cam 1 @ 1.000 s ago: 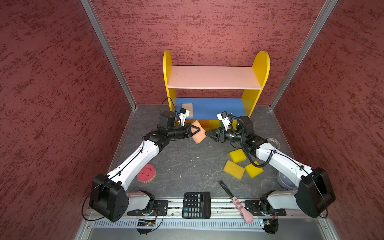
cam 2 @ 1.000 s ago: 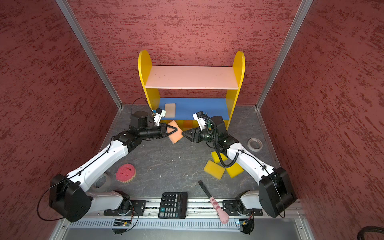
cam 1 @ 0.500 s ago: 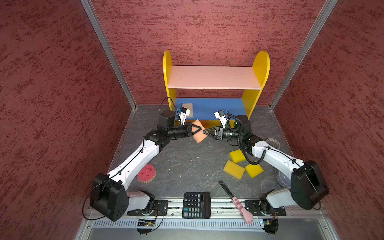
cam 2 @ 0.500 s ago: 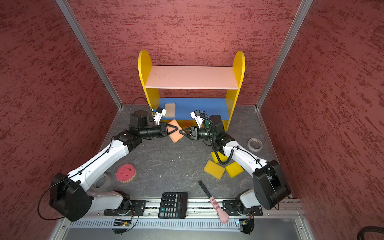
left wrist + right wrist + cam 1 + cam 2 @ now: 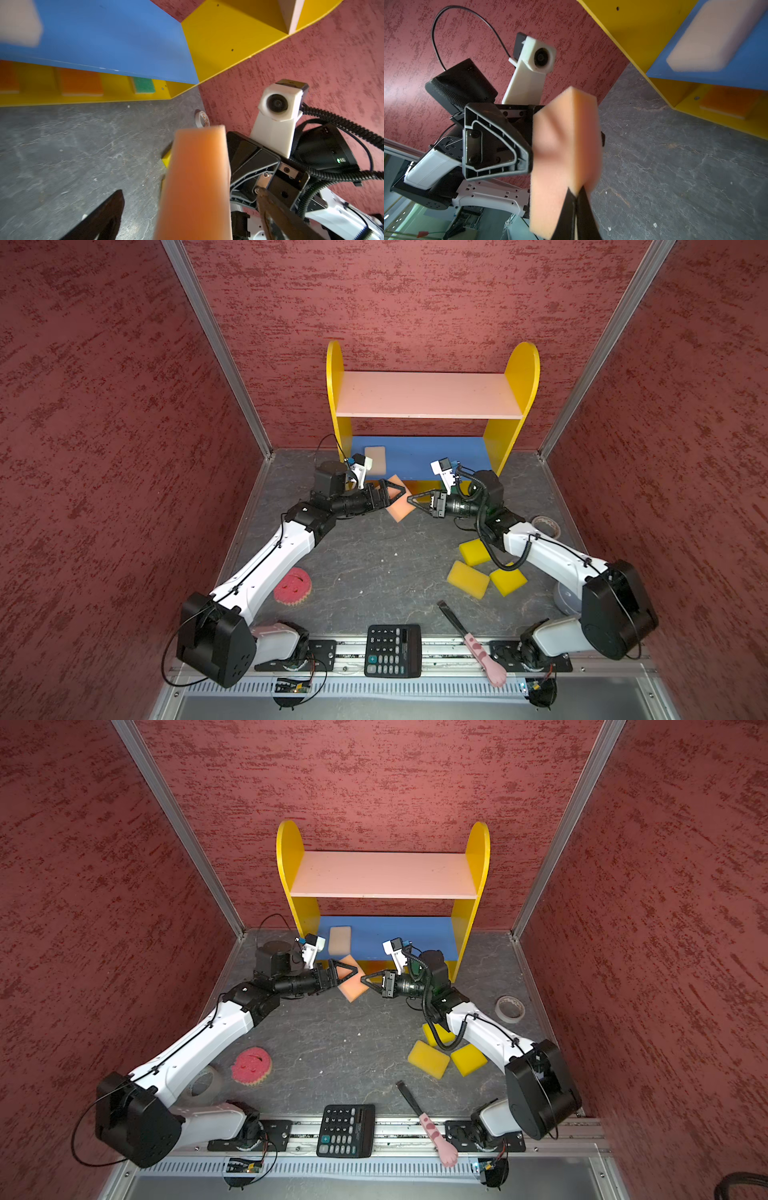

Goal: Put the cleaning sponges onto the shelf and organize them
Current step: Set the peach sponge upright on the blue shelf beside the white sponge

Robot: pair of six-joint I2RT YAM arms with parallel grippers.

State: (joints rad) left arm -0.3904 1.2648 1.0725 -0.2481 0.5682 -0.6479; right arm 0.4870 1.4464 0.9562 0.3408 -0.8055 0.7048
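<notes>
- Shelf (image 5: 515, 377): stands against the back wall in both top views. From above we see its pink top board and blue middle board. Its yellow bottom board shows clearly only in the wrist views.
- Left gripper (image 5: 399, 494): reaches toward the middle, just in front of the shelf. From above we cannot judge its gap. The left wrist view shows its fingers (image 5: 108, 214) spread wide on either side of the peach sponge (image 5: 197, 182), with floor (image 5: 62, 145) visible between one finger and the foam.
- Right gripper (image 5: 411, 499): faces the left one, tip to tip. The right wrist view shows its jaws pinched together on a corner of the peach sponge, which hangs clear of the floor.
- Calculator (image 5: 392, 650) and brush (image 5: 473, 639): lie at the front edge.
- Tape roll (image 5: 203, 1085): we see it in a top view, half under the left arm.
- Yellow sponges (image 5: 468, 578): three on the floor by the right arm, one partly beneath it.
- Pink round sponge (image 5: 292, 586): on the floor beside the left arm.
- Cream sponge (image 5: 375, 459): flat on the blue board, near its left end.
- Orange sponges (image 5: 81, 83) and green sponge (image 5: 143, 85): on the bottom board. We see all of them only in the left wrist view. The right wrist view shows a single orange one.
</notes>
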